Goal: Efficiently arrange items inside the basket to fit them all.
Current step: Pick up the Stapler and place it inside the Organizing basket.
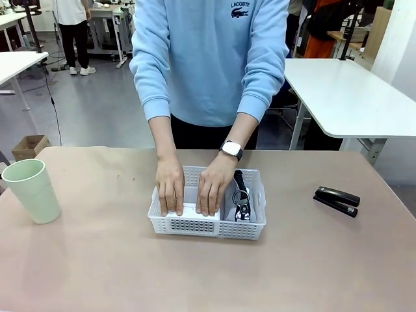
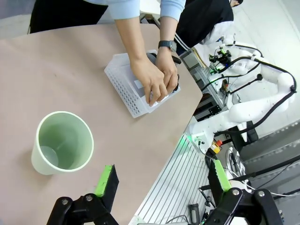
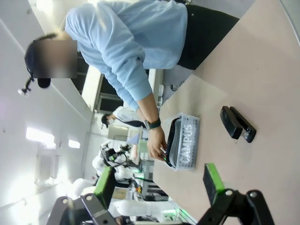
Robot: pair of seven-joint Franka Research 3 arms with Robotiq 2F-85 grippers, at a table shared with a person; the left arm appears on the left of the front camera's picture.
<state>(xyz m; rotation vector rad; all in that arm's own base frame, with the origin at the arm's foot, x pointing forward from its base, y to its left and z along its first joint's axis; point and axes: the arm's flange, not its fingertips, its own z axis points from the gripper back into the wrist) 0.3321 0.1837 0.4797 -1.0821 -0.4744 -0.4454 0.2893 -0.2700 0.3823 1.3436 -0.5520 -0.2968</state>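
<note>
Basket point(image 1: 195, 225) long axis left-right

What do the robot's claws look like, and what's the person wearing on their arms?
The left gripper and right gripper each have two black jointed fingers tipped with bright green pads. The person wears long light-blue sleeves with ribbed cuffs and a dark-strapped wristwatch.

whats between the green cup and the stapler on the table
The white basket sits between the cup and the stapler, with both the person's hands inside it; bare tabletop on either side. The front view shows this.
</note>
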